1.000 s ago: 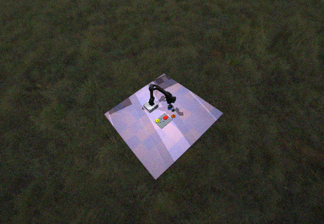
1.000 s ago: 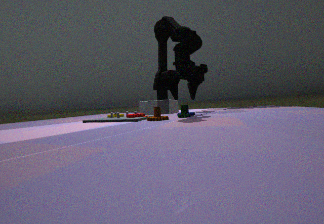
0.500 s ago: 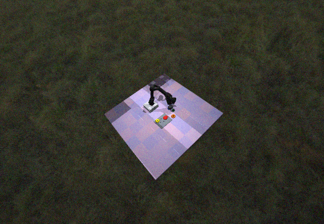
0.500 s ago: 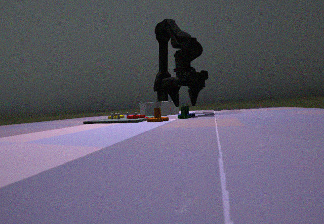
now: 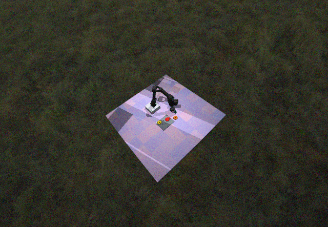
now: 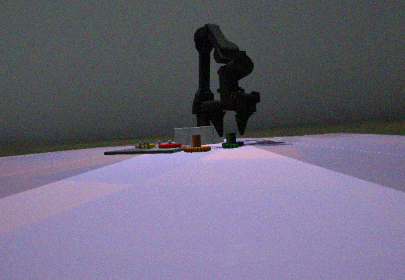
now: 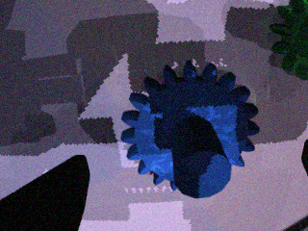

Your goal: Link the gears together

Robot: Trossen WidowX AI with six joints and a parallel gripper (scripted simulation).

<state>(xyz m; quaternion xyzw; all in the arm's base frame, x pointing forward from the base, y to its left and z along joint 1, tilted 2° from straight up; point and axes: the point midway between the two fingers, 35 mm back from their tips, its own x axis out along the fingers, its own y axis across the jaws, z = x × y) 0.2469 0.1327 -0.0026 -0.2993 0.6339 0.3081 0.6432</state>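
The blue gear (image 7: 144, 130) stands on the table with its hub up, below my gripper (image 5: 172, 109) (image 6: 231, 130) (image 7: 202, 160). The gripper is open and empty, its fingertips low on either side of the hub in the wrist view. The gripper hides the blue gear in the top view. A green gear (image 5: 175, 111) (image 6: 230, 141) (image 7: 295, 43) stands close beside the blue one. An orange gear (image 5: 175, 118) (image 6: 196, 148) stands near the board. The grey board (image 5: 164, 127) (image 6: 114, 153) bears the red gear (image 5: 167, 119) (image 6: 169, 145), the yellow gear (image 5: 159, 122) (image 6: 152, 145) and short bare pegs.
The pale robot base (image 5: 152, 108) (image 6: 185, 136) stands behind the board in the exterior view. The green gear is the nearest obstacle to the gripper, at the upper right of the wrist view. Dark arm shadows lie over the table around the blue gear.
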